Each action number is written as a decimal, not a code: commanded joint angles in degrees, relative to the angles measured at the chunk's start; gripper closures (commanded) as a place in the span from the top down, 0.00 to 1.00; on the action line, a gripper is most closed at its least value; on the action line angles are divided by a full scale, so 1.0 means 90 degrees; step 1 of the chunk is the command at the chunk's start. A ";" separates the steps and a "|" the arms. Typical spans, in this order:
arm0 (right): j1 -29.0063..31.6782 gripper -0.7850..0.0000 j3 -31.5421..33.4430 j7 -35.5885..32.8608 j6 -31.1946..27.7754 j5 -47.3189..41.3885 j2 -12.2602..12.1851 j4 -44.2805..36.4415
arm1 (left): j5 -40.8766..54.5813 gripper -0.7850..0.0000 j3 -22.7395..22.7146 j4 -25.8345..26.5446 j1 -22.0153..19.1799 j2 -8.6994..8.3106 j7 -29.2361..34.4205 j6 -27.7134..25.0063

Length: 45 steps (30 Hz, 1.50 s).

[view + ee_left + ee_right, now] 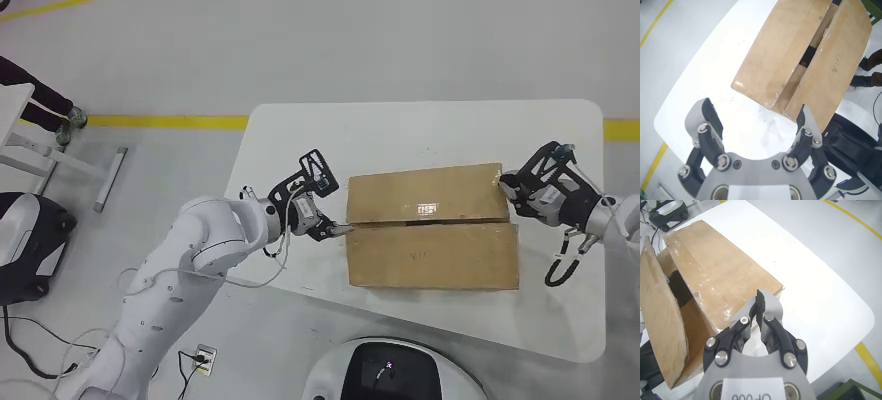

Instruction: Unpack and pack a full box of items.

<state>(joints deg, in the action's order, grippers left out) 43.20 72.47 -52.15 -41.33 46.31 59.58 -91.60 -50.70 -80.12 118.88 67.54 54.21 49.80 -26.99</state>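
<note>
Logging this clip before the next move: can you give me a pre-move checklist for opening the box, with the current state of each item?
1. Box sits fully on the table: ok.
2. Flaps unsealed, dark gap along the seam: ok.
3. Left pincer open, at the box's end: ok.
4. Right pincer open to take a flap: not ok, it is shut.
5. Right pincer touching the far flap: cannot tell.
6. Items inside the box: cannot tell, interior dark.
</note>
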 commanded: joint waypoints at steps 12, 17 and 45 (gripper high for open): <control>0.0174 0.00 0.0077 0.0286 0.0224 -0.0152 -0.0087 -0.0146 | -0.1279 0.22 0.1277 -0.0621 -0.0572 0.0139 -0.0166 0.0270; 0.0413 0.00 0.0406 0.0641 0.0544 -0.0349 -0.0140 -0.0616 | -0.1342 0.24 0.1440 -0.0737 -0.0704 0.0174 -0.0155 0.0290; 0.1561 0.00 -0.1362 0.2000 0.3315 0.0345 0.0191 -0.1627 | -0.0925 1.00 0.0792 -0.0576 -0.0320 0.0131 0.0023 0.0553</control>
<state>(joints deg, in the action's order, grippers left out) 57.13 60.40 -34.74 -11.77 48.46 61.24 -106.34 -59.74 -71.60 113.12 63.72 55.55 49.62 -22.58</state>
